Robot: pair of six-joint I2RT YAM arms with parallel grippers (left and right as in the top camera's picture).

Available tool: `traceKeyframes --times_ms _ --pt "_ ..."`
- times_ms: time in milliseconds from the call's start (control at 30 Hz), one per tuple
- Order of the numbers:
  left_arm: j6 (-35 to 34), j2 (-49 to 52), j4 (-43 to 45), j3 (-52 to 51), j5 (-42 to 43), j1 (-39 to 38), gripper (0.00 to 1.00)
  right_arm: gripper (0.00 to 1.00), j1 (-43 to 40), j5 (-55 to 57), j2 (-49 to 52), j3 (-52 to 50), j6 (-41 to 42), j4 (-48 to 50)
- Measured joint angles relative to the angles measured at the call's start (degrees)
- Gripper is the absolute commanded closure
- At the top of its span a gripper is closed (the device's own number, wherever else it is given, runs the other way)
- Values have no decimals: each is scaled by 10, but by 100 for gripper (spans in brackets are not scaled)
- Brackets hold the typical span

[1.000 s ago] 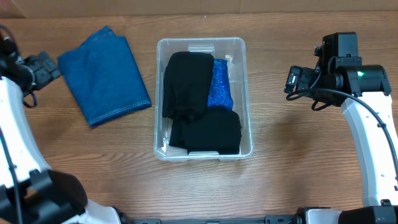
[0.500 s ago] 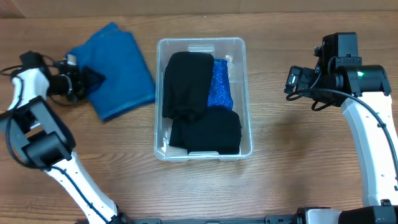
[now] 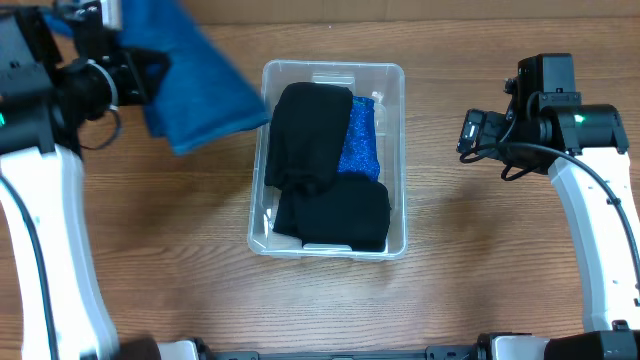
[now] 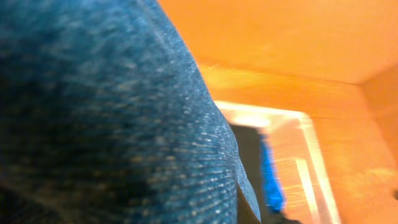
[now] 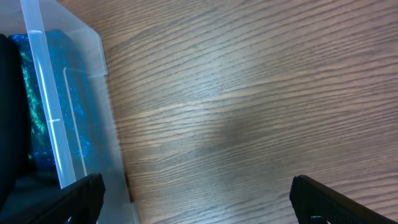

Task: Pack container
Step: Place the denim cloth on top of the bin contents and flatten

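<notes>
My left fingers (image 3: 138, 72) are clamped on the blue denim cloth (image 3: 205, 95), raised off the desk (image 3: 470, 260) just left of the container (image 3: 398, 170) mid-desk. My right fingers (image 3: 468, 130) hang apart, right of it.

Left gripper (image 3: 148, 75) has lifted the blue denim cloth (image 3: 205, 92) off the surface (image 3: 480, 270), far left. The container (image 3: 401, 150) has its far end nudged right.

blue cloth (image 4: 106, 118) blurred, fills left wrist view, hides left claw (image 3: 152, 76) tips.
</notes>
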Motion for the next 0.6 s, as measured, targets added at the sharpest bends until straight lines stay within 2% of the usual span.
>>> traceKeyframes --times_ms 33,67,100,167,200,333,600 --pt "0 -28 0 0 -2 -36 96 0 0 0 0 0 0 -1" --pt "0 -59 -8 1 -4 -109 96 0 0 0 0 0 0 -2" --pt "0 -70 -28 1 5 -217 96 0 0 0 0 0 0 -5" --pt "0 -57 -58 1 -29 -285 96 0 0 0 0 0 0 -5" --pt "2 -40 -77 1 -63 -343 96 0 0 0 0 0 0 -6" --pt "2 35 -106 0 -87 -409 96 0 0 0 0 0 0 -6" --pt "32 105 -97 0 -111 -425 96 0 0 0 0 0 0 -6"
